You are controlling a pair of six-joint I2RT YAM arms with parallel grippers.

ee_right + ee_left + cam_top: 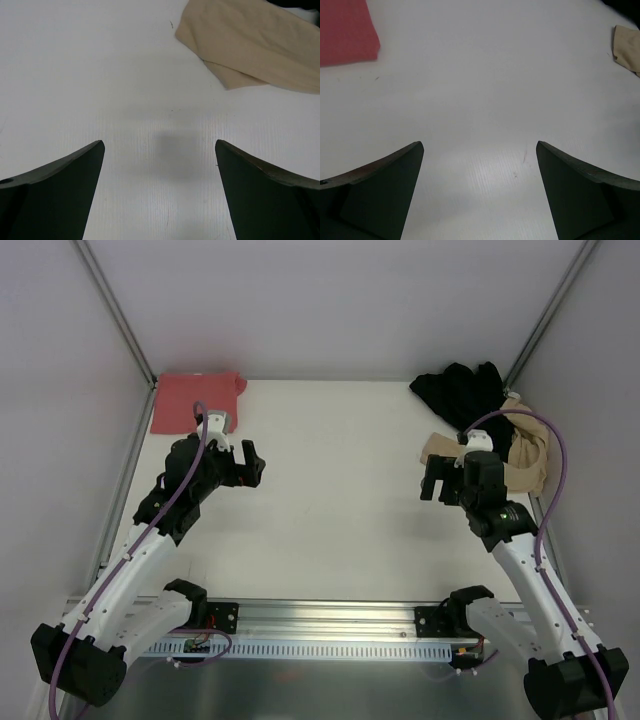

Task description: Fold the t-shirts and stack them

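On the table (340, 460), the first t-shirt (190, 400) lies in the table's far left corner and the second t-shirt (460, 392) in its far right corner. The third t-shirt (530, 468) lies along the table's right edge, just nearer than the second and touching it. The left gripper (255, 462) hangs over the table's left half and the right gripper (432, 480) over its right half.

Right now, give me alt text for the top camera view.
The left gripper and right gripper hover open above a white table. A folded salmon-red t-shirt lies far left; a crumpled black t-shirt and tan t-shirt are heaped far right.
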